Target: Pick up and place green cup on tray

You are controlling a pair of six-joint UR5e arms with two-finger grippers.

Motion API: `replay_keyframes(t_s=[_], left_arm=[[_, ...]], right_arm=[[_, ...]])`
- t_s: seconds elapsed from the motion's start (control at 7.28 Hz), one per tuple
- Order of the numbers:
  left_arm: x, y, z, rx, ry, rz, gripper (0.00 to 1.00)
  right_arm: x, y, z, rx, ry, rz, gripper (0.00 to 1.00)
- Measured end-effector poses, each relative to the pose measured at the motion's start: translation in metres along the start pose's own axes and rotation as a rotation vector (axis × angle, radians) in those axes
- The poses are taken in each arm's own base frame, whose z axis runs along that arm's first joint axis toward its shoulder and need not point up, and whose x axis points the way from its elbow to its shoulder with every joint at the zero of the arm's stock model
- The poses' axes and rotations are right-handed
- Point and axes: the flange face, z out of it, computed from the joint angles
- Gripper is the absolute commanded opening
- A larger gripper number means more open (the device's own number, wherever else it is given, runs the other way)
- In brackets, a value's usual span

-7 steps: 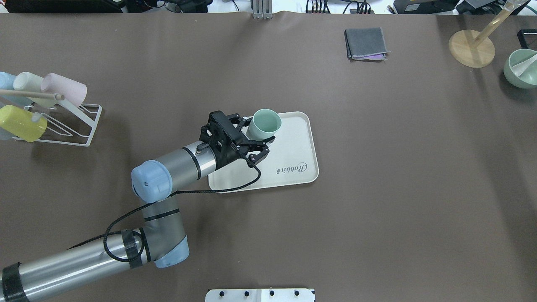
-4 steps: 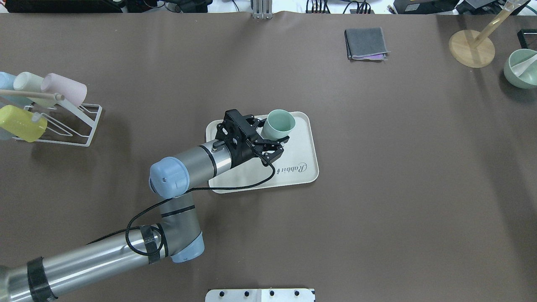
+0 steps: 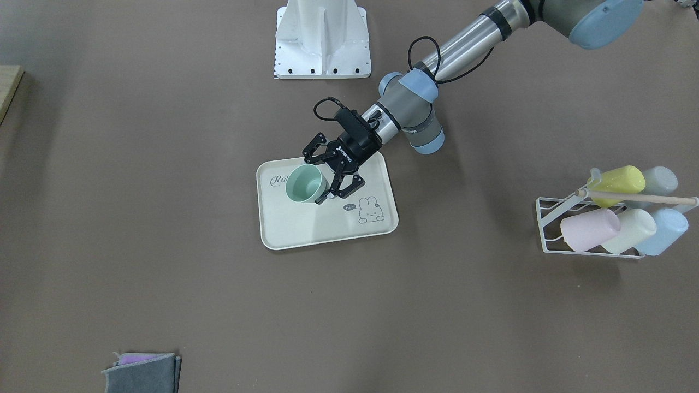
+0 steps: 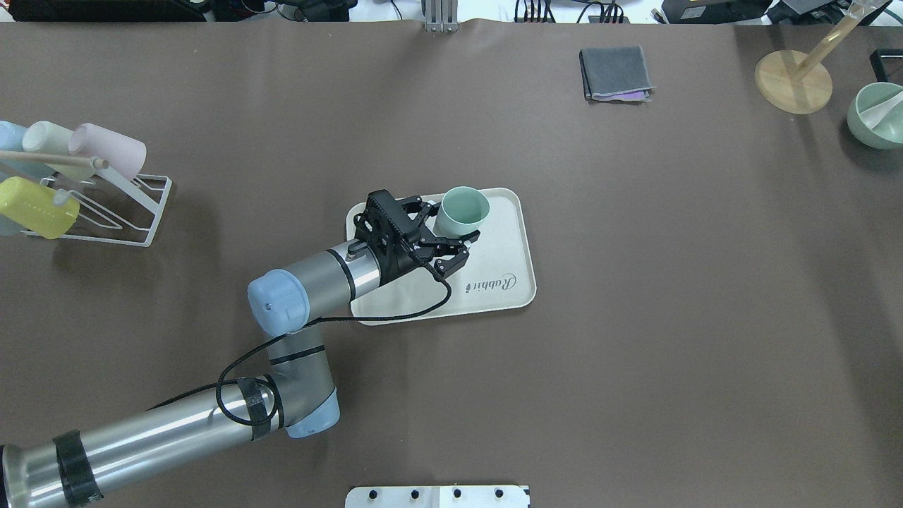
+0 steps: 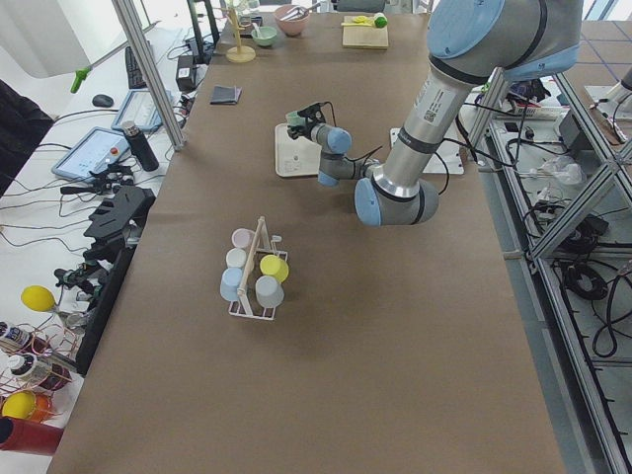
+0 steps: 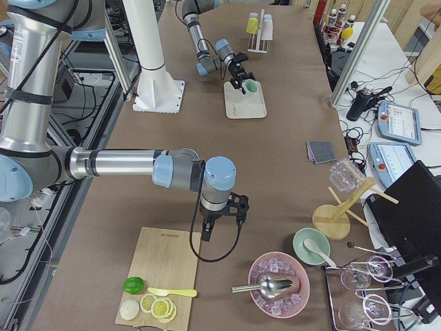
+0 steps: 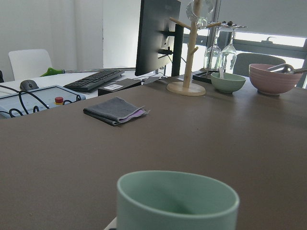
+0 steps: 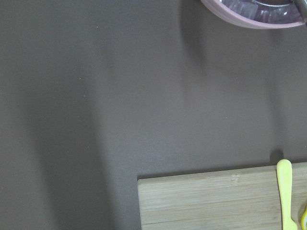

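Gripping the green cup (image 4: 462, 210) upright by its lower wall, your left gripper (image 4: 449, 227) holds it over the tray's (image 4: 504, 233) far side, so you likely need only lower it straight down and release.

The green cup (image 3: 304, 184) is held upright between the fingers (image 3: 313, 154) of the left gripper (image 3: 315, 181), over the tray (image 3: 327, 234) with the bunny (image 3: 371, 210). A rack of cups (image 3: 587, 229) is seen well apart.

Matt plastic green cup (image 4: 463, 209), smooth cream tray (image 4: 505, 243), grey cloth (image 4: 615, 72)
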Motion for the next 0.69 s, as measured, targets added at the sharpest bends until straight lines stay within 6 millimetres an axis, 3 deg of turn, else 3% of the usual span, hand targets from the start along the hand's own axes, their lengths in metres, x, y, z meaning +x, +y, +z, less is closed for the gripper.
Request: replay_keyframes(t_s=[0.69], left_arm=[[-0.0054,0.0141,0.0026,-0.033,-0.007,0.018,0.00]], right_arm=[[0.0004,0.0004,0.0003,-0.001,-0.001,0.001,1.00]])
